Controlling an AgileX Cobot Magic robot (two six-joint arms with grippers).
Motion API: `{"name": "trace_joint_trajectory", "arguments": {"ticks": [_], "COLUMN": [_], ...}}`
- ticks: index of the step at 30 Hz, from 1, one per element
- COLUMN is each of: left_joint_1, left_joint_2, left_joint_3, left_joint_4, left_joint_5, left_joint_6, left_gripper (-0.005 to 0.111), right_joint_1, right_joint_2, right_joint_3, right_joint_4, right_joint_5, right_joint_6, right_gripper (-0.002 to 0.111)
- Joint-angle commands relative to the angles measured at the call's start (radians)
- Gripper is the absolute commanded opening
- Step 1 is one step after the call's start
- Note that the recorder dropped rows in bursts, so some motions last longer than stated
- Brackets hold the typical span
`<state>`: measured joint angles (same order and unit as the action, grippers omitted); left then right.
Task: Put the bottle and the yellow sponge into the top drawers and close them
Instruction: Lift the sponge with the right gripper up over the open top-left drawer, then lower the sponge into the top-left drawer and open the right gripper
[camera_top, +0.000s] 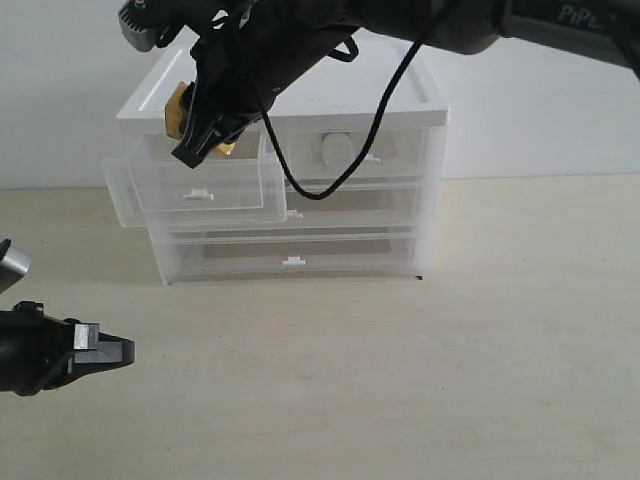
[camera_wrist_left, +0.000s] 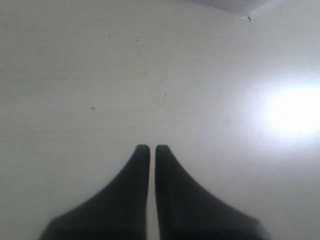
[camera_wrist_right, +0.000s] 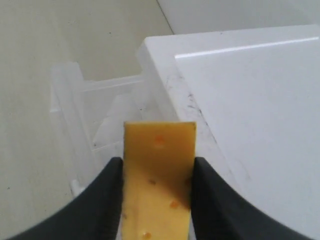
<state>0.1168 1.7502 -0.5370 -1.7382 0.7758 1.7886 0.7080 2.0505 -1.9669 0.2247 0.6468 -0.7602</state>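
The right gripper (camera_top: 205, 148) (camera_wrist_right: 157, 162) is reaching across from the right side and hanging over the front left corner of the cabinet (camera_top: 300, 95) (camera_wrist_right: 240, 100). Its fingers (camera_wrist_right: 107, 200) are standing partly apart and clamping the sponge (camera_top: 178, 108) (camera_wrist_right: 159, 182) by its two long sides. The sponge is poking out past the fingertips and is clear of any surface. It is hovering just above the left drawer (camera_top: 195, 185) (camera_wrist_right: 95, 115), which is standing out from the cabinet front with its white tab handle facing forward. In the right wrist view the free end of the sponge is lying over the open drawer, right beside the edge of the cabinet's white top. The right drawer (camera_top: 380, 150) is sitting flush and closed, and a pale round shape is showing through its translucent front, seemingly the bottle (camera_top: 335, 150), though it is too blurred to be sure. A black cable (camera_top: 390, 100) is drooping from the right arm in front of that drawer. The left gripper (camera_top: 120, 350) (camera_wrist_left: 149, 149) is hanging low over the table (camera_top: 400, 380) (camera_wrist_left: 100, 75) at the near left, well apart from the cabinet, with its fingers (camera_wrist_left: 135, 170) pressed together and gripping nothing.
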Motion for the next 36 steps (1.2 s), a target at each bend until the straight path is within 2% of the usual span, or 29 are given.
{"name": "trace_joint_trajectory", "arguments": {"ticks": [1, 5, 15, 16, 17, 20, 22, 36], "left_joint_1": [0.002, 0.002, 0.002, 0.002, 0.002, 0.002, 0.002, 0.002], "left_joint_2": [-0.008, -0.008, -0.008, -0.008, -0.008, -0.008, -0.008, -0.008], "left_joint_3": [-0.003, -0.003, -0.003, -0.003, -0.003, -0.003, -0.003, -0.003], "left_joint_4": [-0.006, -0.006, -0.006, -0.006, -0.006, -0.006, -0.006, -0.006], "left_joint_5": [0.005, 0.005, 0.005, 0.005, 0.005, 0.005, 0.005, 0.005], "left_joint_6": [-0.001, -0.001, -0.001, -0.001, -0.001, -0.001, -0.001, -0.001], "left_gripper": [0.004, 0.004, 0.004, 0.004, 0.004, 0.004, 0.004, 0.004], "right_joint_1": [-0.010, -0.010, -0.010, -0.010, -0.010, -0.010, -0.010, -0.010], "right_joint_2": [0.001, 0.012, 0.017, 0.017, 0.017, 0.017, 0.017, 0.017], "right_joint_3": [-0.011, -0.011, -0.011, -0.011, -0.011, -0.011, -0.011, -0.011], "right_joint_4": [-0.003, -0.003, -0.003, -0.003, -0.003, -0.003, -0.003, 0.001], "right_joint_5": [-0.045, -0.102, -0.093, -0.091, -0.085, -0.083, -0.083, -0.035], "right_joint_6": [-0.013, 0.025, 0.048, 0.056, 0.065, 0.069, 0.078, 0.097], "right_gripper": [0.000, 0.000, 0.001, 0.004, 0.016, 0.039, 0.046, 0.046]}}
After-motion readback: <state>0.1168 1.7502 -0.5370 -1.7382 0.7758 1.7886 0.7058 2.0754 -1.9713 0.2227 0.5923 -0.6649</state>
